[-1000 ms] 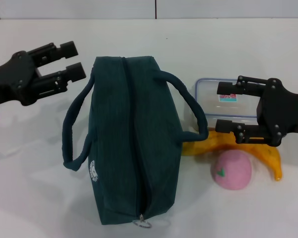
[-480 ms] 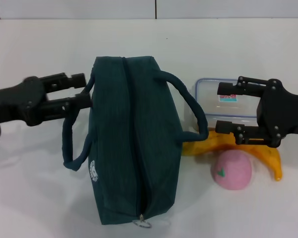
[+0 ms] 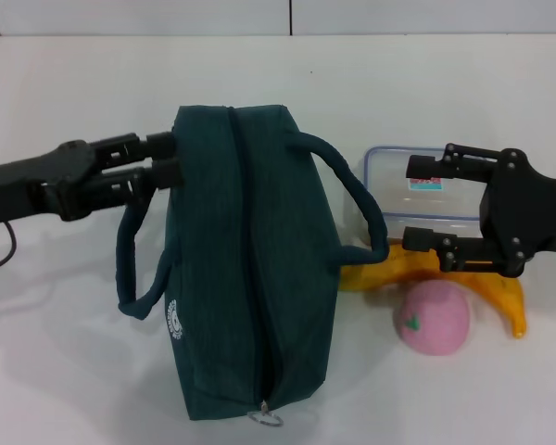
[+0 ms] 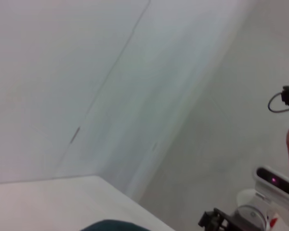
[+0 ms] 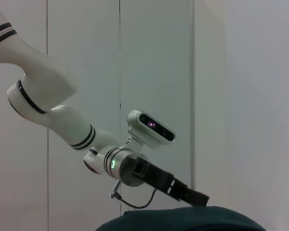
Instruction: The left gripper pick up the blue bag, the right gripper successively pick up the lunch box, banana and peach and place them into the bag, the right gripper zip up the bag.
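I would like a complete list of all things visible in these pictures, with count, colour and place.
dark teal fabric bag: one, zipped shut, centre of the white table
clear plastic lunch box with blue rim: one, beside the bag's right side
yellow-orange banana: one, in front of the lunch box
pink toy peach: one, in front of the banana
left gripper: one, black, at the bag's left handle
right gripper: one, black, open, above the lunch box
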